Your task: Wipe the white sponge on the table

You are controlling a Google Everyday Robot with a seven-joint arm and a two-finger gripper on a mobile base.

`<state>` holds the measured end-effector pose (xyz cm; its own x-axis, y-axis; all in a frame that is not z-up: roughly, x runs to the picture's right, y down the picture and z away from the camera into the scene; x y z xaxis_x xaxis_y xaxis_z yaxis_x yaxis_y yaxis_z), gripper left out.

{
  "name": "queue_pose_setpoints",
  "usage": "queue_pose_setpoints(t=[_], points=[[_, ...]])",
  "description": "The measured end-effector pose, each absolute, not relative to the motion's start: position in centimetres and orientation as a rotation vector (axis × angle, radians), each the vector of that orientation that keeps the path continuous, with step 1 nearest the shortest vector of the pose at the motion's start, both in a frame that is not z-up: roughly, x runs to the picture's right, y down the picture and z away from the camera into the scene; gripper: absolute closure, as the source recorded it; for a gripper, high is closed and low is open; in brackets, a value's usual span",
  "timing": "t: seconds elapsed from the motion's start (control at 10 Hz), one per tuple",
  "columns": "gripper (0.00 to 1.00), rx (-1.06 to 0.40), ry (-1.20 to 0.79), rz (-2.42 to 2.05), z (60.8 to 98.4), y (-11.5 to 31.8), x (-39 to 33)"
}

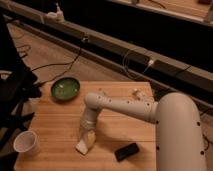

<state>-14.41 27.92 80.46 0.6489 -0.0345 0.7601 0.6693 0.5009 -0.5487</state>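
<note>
Well, just left of the black block (126,151), the gripper (88,137) is clamped shut on the white sponge (81,147), which rests on the table (55,120). The gripper hides the sponge's upper part, so only its lower corner shows.

Readable text, labels, brands, numbers, signs: none could be made out. Items looked over:
- square light-wood plank table (55,125)
- white paper cup (25,142)
- round green bowl (65,89)
- black rectangular block (126,151)
- the gripper (86,140), which stood low at the table's front half, closed on the small off-white sponge (82,147)
</note>
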Motion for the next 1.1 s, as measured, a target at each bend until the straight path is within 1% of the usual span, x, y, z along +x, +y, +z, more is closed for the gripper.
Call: queue_pose_setpoints(t=[0.3,0.6,0.8,1.1], points=[[1.0,-0.921,-0.821,-0.537,78.4,27.4,-18.0],[1.0,-0.926,-0.842,-0.509,76.5,29.1,-18.9],[1.0,-0.933,-0.823,-0.457,75.7,30.2,-18.0],[1.0,-0.926,-0.719,-0.376,74.7,30.5,-14.0]])
